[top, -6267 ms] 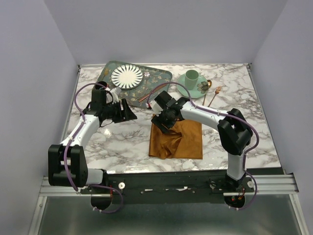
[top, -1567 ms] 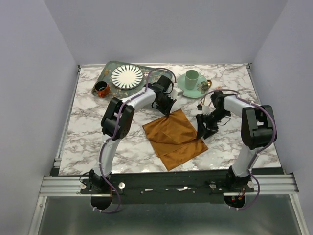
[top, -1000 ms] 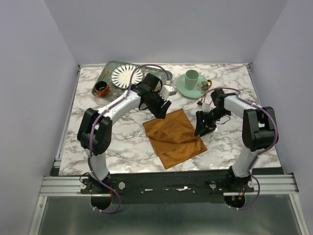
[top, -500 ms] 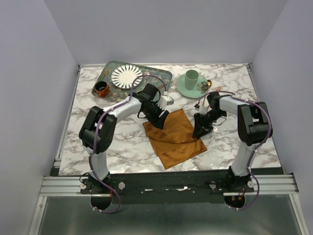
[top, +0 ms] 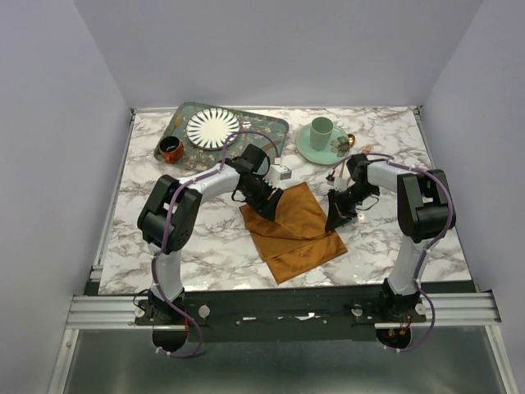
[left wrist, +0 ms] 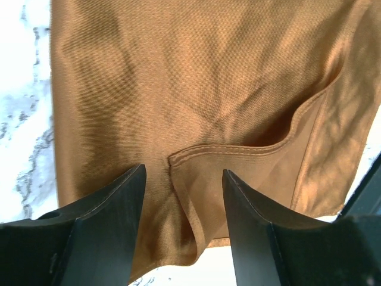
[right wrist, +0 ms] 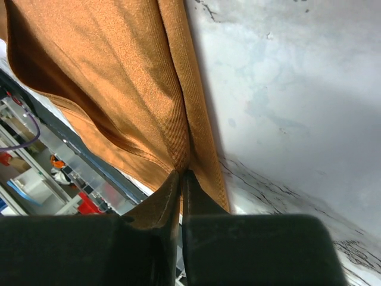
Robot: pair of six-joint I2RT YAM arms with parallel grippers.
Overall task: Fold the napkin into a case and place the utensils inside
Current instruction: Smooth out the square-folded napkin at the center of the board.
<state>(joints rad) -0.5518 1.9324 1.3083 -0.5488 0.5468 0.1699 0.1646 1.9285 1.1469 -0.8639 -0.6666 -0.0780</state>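
Napkin [top: 291, 230] part-folded, case not yet formed; right jaws pinching its edge, left jaws wide above it, utensils [top: 351, 140] unplaced.

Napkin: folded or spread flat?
Folded, loosely. The napkin lies in overlapping layers on the table; the left wrist view shows a hemmed corner lying over another layer.

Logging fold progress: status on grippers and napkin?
Right gripper shut on napkin edge. Left gripper open over folded corner. Utensils out, by cup. Nothing blocking.
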